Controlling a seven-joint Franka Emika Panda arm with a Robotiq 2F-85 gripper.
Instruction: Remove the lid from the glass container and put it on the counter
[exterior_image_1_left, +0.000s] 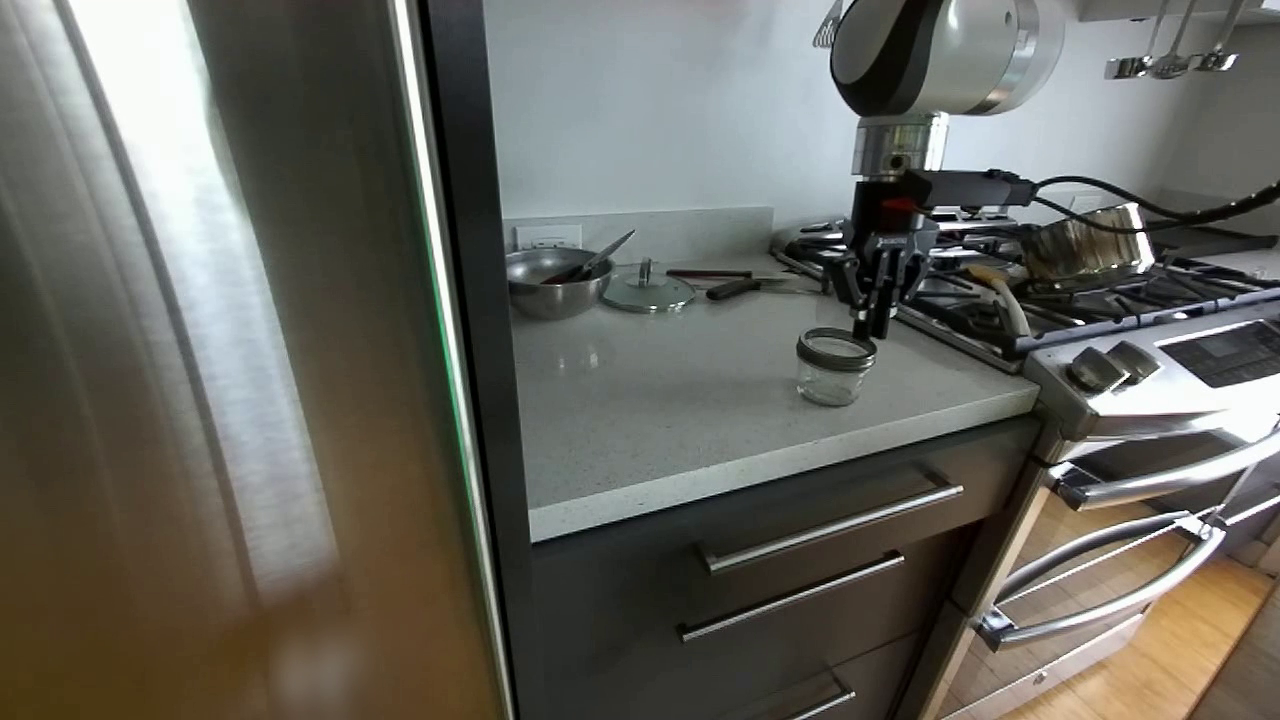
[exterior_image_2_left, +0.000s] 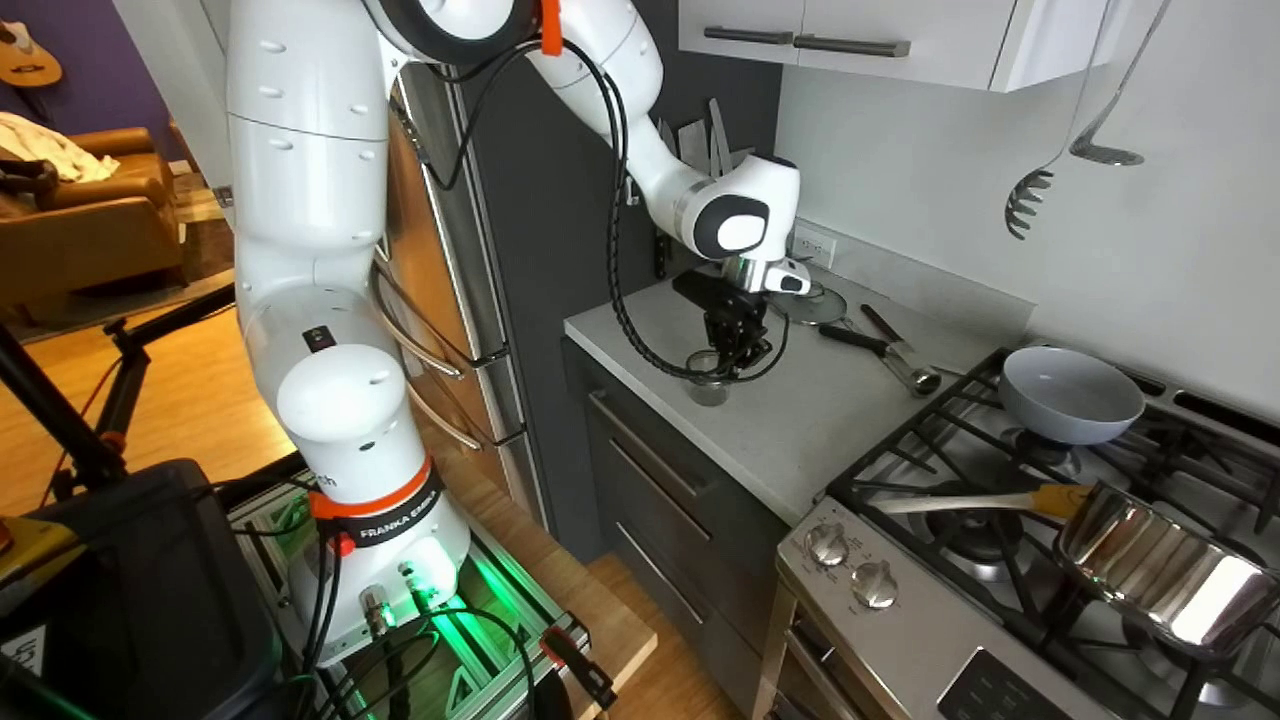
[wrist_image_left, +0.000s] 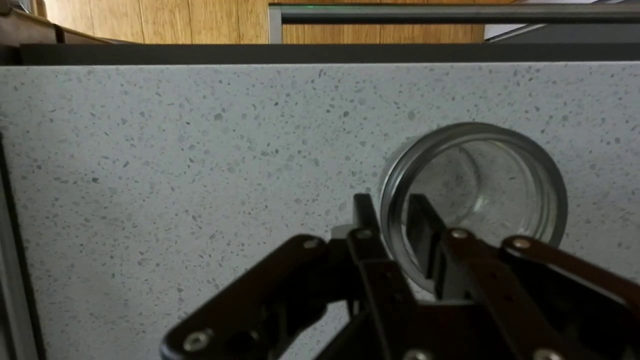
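Capping the glass jar (exterior_image_1_left: 828, 388) on the counter (exterior_image_1_left: 690, 400), the metal lid (exterior_image_1_left: 835, 362) shows its edge between the tips of the claw (wrist_image_left: 391, 197) in the wrist view. Claw slightly spread; whether it pinches that edge, unclear.

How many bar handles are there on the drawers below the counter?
3: the top handle, middle handle and bottom handle, one below another in both exterior views. No more seem hidden.

The jar (exterior_image_1_left: 829, 386) is smooth, clear glass; its lid (exterior_image_1_left: 836, 360) looks like glossy metal. The table (exterior_image_1_left: 650, 400) is smooth stone, the saucepan (exterior_image_2_left: 1160, 578) polished metal.
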